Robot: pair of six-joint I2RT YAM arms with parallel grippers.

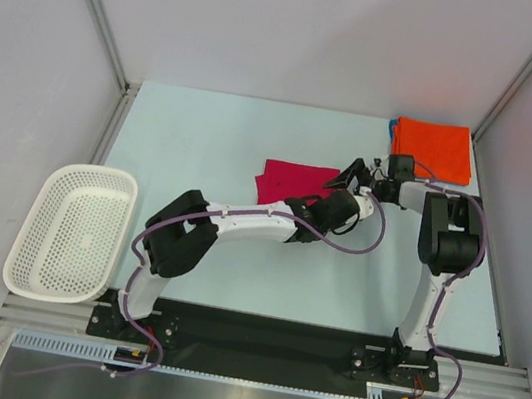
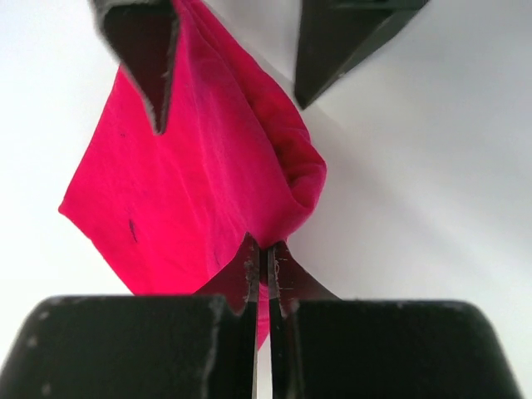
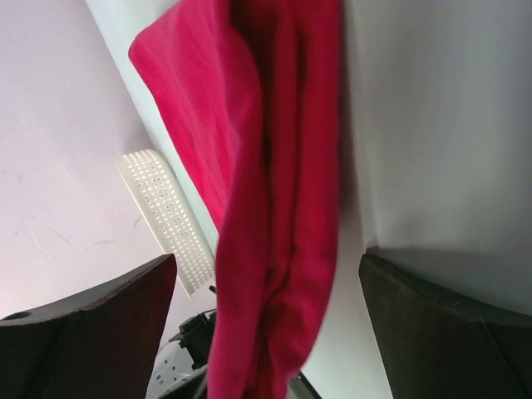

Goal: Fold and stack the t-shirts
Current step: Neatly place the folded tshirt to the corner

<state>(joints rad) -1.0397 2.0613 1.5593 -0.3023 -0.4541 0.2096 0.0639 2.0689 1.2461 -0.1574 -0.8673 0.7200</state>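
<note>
The crimson t-shirt point(image 1: 289, 183) lies folded at mid-table, its right corner lifted. My left gripper point(image 1: 337, 190) is shut on that corner, pinching a fold of the cloth point(image 2: 208, 174) between its fingertips point(image 2: 264, 249). My right gripper point(image 1: 352, 176) is open right beside it, jaws wide apart with the hanging crimson cloth point(image 3: 283, 208) between them, and it also shows in the right wrist view point(image 3: 266, 266). In the left wrist view its fingers point(image 2: 150, 58) hang over the shirt. The orange t-shirt point(image 1: 434, 149) lies folded at the far right, on a blue one point(image 1: 395, 129) that shows only as an edge.
A white perforated basket point(image 1: 74, 230) stands at the left edge and also shows in the right wrist view point(image 3: 162, 216). Metal frame posts point(image 1: 94, 5) and grey walls bound the table. The left forearm reaches in from the left to the middle of the table, the right one from the right.
</note>
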